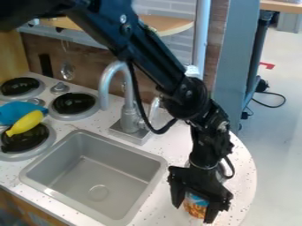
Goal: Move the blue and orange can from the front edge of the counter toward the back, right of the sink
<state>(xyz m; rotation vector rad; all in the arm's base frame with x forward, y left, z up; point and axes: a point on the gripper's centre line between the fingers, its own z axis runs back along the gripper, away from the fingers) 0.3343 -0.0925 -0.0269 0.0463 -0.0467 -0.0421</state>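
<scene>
At the lower right of the camera view, the black gripper hangs pointing down over the counter, to the right of the sink. Directly below its body is a small can with a blue and orange label, partly covered by the gripper. Whether the can is held is unclear. A yellow banana-like toy lies at the left, over the front burner and against a blue cloth-like item.
The grey sink is left of the gripper, with a metal faucet behind it. Black-topped burners stand at the left. The counter's rounded edge is at the right, and a blue-grey post rises behind.
</scene>
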